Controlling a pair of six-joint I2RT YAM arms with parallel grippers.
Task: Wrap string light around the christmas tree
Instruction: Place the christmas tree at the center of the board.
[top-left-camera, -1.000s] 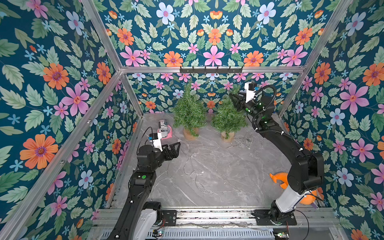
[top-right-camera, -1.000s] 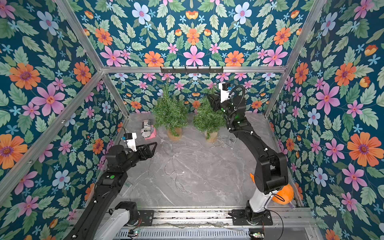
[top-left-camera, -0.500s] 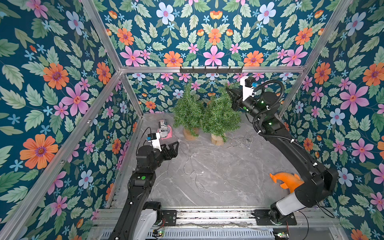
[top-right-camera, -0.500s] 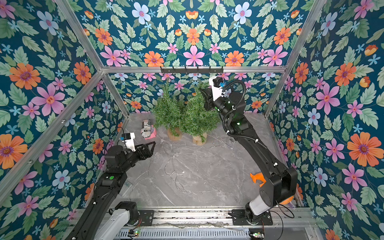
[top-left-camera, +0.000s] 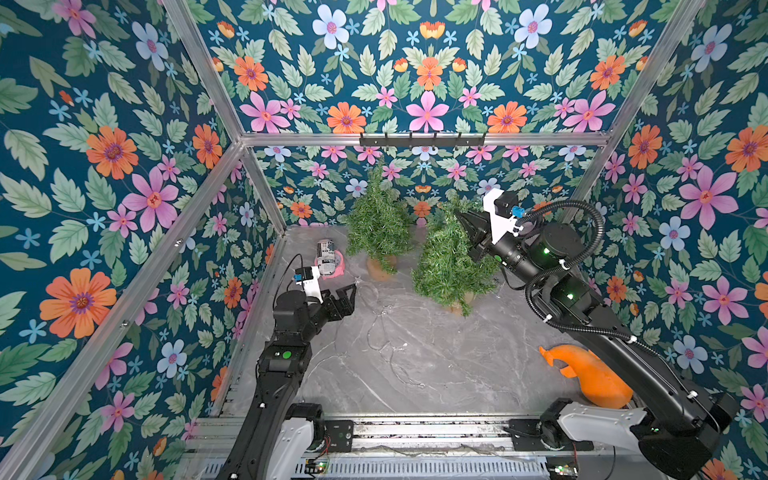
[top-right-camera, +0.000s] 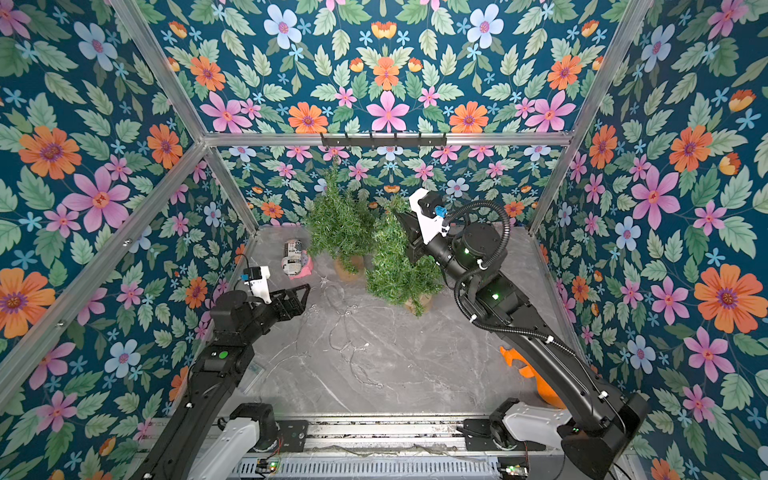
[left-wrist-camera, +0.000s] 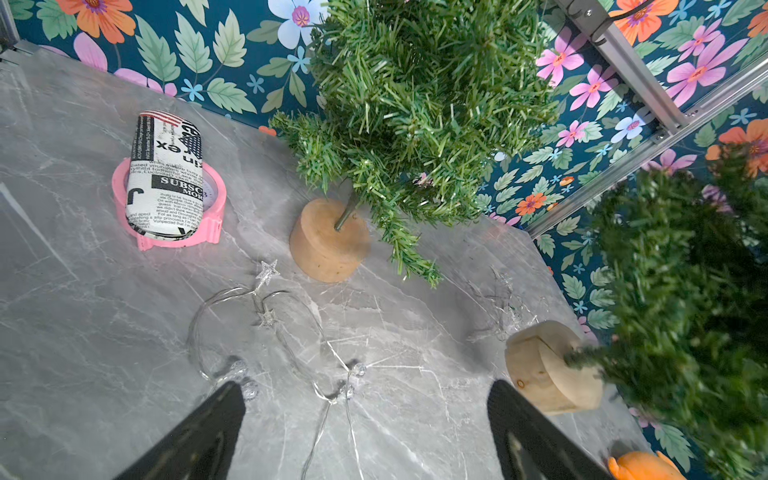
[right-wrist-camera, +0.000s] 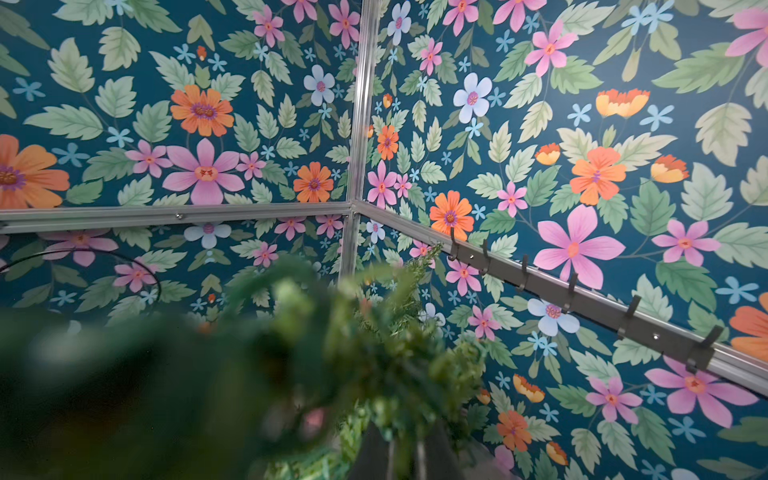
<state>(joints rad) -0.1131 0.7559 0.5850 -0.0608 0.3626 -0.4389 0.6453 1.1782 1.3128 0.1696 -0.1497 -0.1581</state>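
Two small green christmas trees on wooden bases show in both top views. One tree (top-left-camera: 376, 220) (left-wrist-camera: 415, 104) stands upright at the back. The other tree (top-left-camera: 446, 257) (top-right-camera: 395, 262) leans, its base (left-wrist-camera: 544, 374) tipped, with my right gripper (top-left-camera: 461, 220) (top-right-camera: 401, 220) (right-wrist-camera: 407, 453) shut on its top twigs. The string light (top-left-camera: 384, 309) (top-right-camera: 345, 316) (left-wrist-camera: 266, 320) lies in loose loops on the grey table, thin wire with small clear stars. My left gripper (top-left-camera: 349, 293) (top-right-camera: 303, 291) (left-wrist-camera: 365, 399) hovers open above the loops, holding nothing.
A newsprint-patterned cylinder in a pink ring (top-left-camera: 328, 259) (left-wrist-camera: 166, 178) lies at the back left. An orange toy (top-left-camera: 590, 376) lies by the right wall, behind the right arm. A hook rail (top-left-camera: 422, 139) runs along the back wall. Floral walls close three sides.
My right gripper closed on the top of the right-hand tree and pulled it forward and tilted. The left arm has barely moved.
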